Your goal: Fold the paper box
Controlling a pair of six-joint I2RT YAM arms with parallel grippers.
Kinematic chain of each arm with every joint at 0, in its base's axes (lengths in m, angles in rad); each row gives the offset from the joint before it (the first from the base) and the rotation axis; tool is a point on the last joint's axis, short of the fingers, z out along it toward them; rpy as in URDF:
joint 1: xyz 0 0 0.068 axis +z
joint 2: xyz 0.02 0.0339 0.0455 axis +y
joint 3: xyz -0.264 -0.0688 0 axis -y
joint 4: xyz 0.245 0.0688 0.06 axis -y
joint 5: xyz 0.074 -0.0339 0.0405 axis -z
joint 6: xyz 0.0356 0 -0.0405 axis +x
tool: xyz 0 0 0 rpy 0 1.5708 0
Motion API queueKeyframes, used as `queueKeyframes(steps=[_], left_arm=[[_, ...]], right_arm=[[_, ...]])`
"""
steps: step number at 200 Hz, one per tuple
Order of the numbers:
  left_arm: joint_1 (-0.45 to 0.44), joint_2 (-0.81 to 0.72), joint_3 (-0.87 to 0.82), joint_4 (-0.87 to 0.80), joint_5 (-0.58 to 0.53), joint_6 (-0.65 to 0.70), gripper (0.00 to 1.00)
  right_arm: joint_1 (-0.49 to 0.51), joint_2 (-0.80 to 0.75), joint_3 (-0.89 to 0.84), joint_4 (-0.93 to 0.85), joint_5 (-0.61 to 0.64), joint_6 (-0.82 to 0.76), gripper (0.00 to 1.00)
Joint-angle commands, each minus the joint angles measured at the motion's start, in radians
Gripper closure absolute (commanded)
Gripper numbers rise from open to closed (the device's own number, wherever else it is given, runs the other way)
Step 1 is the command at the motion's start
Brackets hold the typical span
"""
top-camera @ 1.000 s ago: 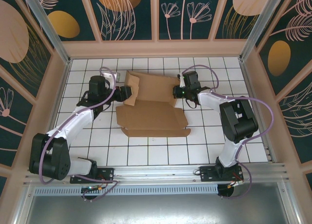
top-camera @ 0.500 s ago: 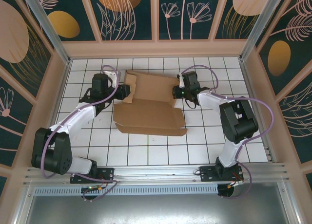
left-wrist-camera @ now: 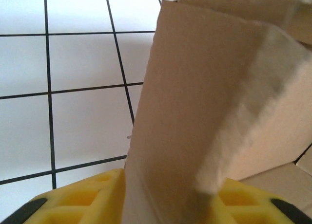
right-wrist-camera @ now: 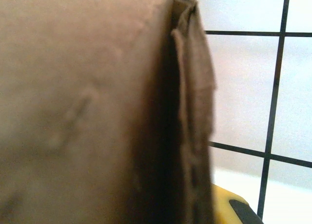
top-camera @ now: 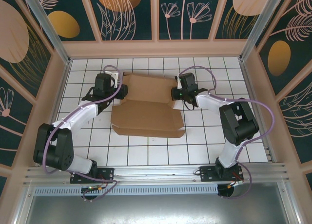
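A robot test cell, probably within a laboratory, is indicated: a white bench [top-camera: 146, 156] ruled with a black grid is enclosed by aluminium framing [top-camera: 45, 25] and floral printed wall panels [top-camera: 131, 19], and a left arm [top-camera: 78, 118] and a right arm [top-camera: 236, 121] are bolted to a metal rail [top-camera: 156, 174] at its near edge.

paper box [top-camera: 146, 109] no flatter vs. before

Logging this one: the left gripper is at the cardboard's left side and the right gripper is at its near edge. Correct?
Not quite. In the top external view the right gripper is at the far right side of the paper box, not its near edge. Rest holds.
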Motion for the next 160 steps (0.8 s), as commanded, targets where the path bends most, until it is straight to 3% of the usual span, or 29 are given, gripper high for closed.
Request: queueKeyframes(steps=[1, 49, 92, 122, 160], left_arm=[[0.000, 0.021, 0.036, 0.005, -0.027, 0.005, 0.59], [-0.001, 0.059, 0.047, 0.005, -0.035, 0.014, 0.67], [0.000, 0.065, 0.027, 0.012, -0.077, 0.020, 0.88], [-0.003, 0.080, 0.049, -0.012, -0.194, 0.014, 1.00], [-0.050, 0.109, 0.096, -0.042, -0.375, 0.012, 1.00]], right_arm=[[0.023, -0.032, -0.025, -0.069, -0.016, -0.018, 1.00], [0.030, -0.051, -0.029, -0.071, -0.014, -0.016, 1.00], [0.049, -0.070, -0.007, -0.095, 0.011, 0.007, 1.00], [0.075, -0.069, 0.018, -0.139, 0.066, 0.031, 1.00], [0.131, -0.081, 0.072, -0.216, 0.240, 0.137, 1.00]])
